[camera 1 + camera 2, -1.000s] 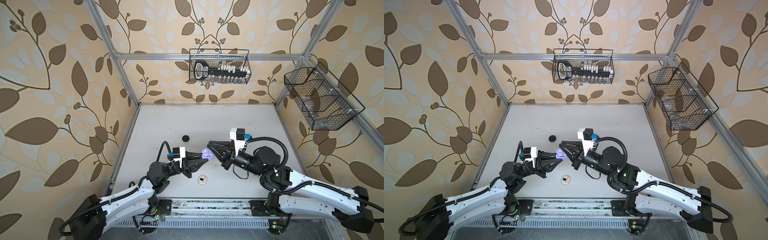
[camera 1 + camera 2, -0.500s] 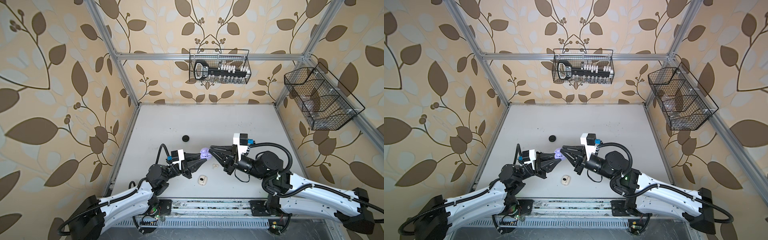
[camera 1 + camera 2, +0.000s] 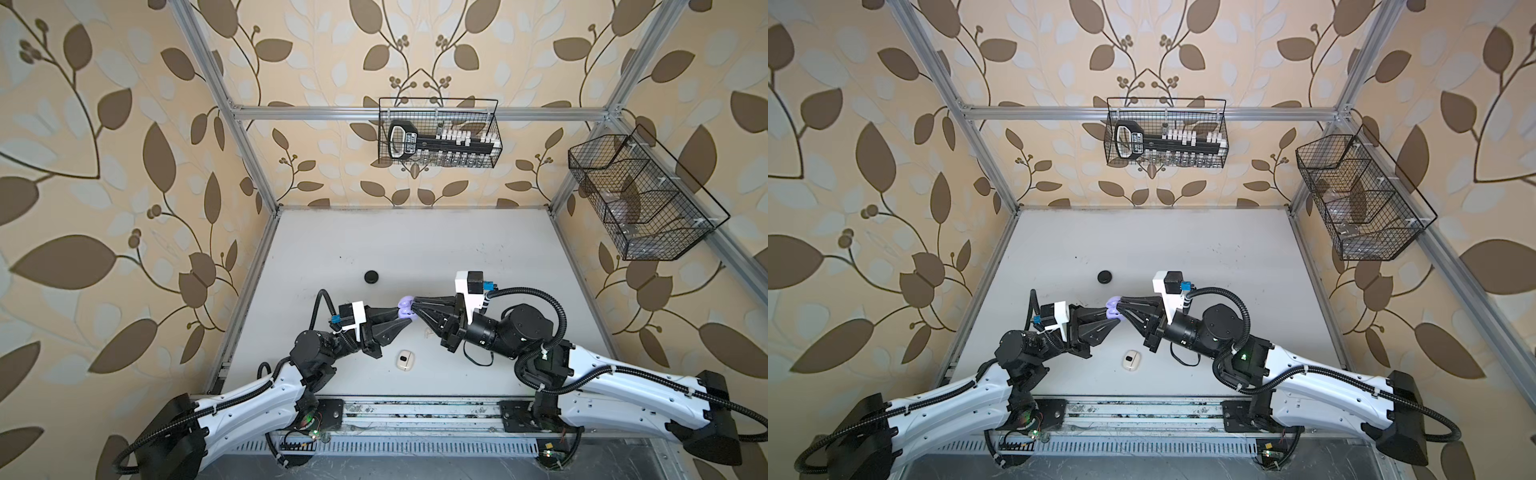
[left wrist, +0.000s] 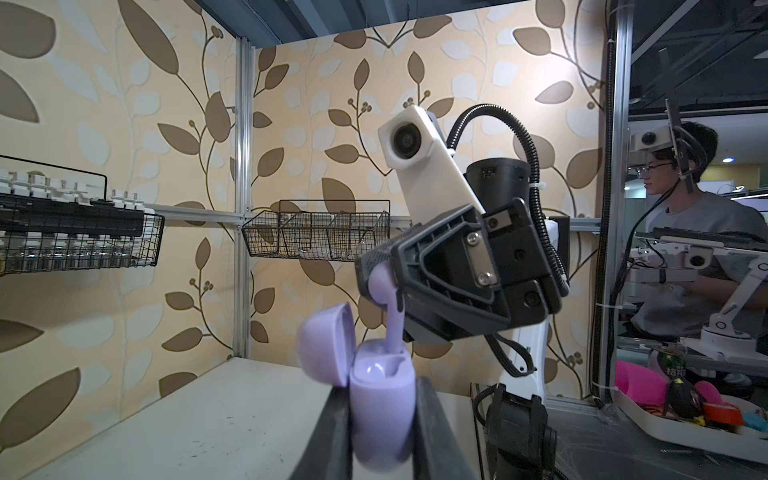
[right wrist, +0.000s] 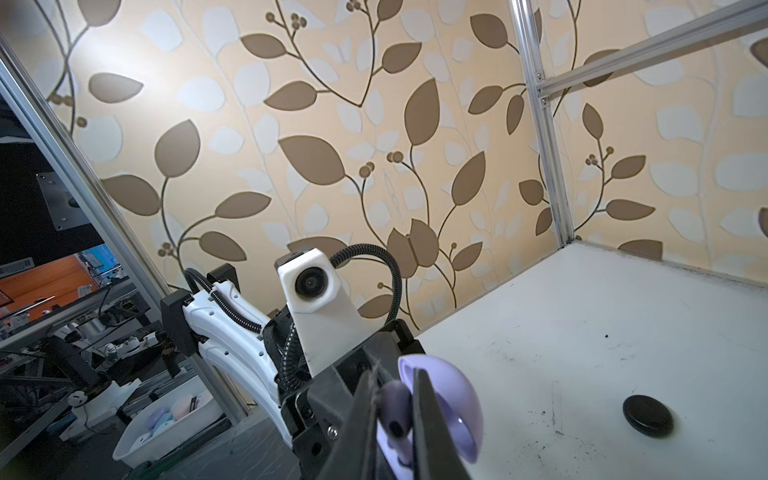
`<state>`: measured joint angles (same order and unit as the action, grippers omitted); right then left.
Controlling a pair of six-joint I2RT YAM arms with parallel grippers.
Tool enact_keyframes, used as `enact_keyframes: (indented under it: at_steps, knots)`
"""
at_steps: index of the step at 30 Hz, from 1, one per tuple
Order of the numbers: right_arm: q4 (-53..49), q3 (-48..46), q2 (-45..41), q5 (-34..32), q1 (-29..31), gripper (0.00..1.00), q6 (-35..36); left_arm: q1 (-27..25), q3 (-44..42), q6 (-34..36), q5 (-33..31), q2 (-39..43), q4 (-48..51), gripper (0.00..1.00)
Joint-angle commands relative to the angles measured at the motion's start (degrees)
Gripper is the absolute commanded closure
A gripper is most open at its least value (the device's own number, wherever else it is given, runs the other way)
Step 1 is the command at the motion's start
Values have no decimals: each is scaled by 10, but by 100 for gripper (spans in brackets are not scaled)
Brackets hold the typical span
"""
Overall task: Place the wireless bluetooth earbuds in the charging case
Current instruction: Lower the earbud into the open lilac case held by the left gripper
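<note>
My left gripper (image 3: 404, 319) is shut on the body of a pale lavender charging case (image 4: 382, 411), held upright above the table with its lid (image 4: 324, 345) swung open. My right gripper (image 3: 417, 309) meets it from the right and is shut on the head of a lavender earbud (image 4: 390, 309). The earbud's stem points down into the case's right slot. A glossy lavender shape (image 4: 376, 369) sits in the other slot. In the right wrist view the earbud (image 5: 395, 405) is pinched between the dark fingers (image 5: 432, 432), with the lid (image 5: 455, 411) just behind.
A black round puck-like case (image 3: 372, 276) lies on the table behind the grippers. A cream-white case (image 3: 405, 360) lies in front of them. Wire baskets hang on the back wall (image 3: 438, 133) and the right wall (image 3: 640, 199).
The two gripper tips have closed the gap between them. The right gripper has come down with the earbud, so its stem now reaches the case opening. Both grips are unchanged.
</note>
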<state>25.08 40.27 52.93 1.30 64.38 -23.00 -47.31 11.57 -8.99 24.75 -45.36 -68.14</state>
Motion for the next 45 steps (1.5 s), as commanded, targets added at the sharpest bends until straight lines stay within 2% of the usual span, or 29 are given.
enact_keyframes:
  at_steps: [1,15,31,40,45]
  knots:
    - [18,-4,-2,7,2,87,-5,-5,-5,11,-7,8,-45,100]
    - [33,-19,0,-2,3,87,-21,-5,-15,18,-15,25,-44,100]
    - [96,-57,20,-3,3,89,-87,-6,-20,14,-14,24,-59,100]
    - [66,-57,25,-35,5,85,-71,-5,-26,16,-7,44,-53,100]
    - [39,-56,19,-53,5,80,-49,-6,-29,18,-3,57,-44,100]
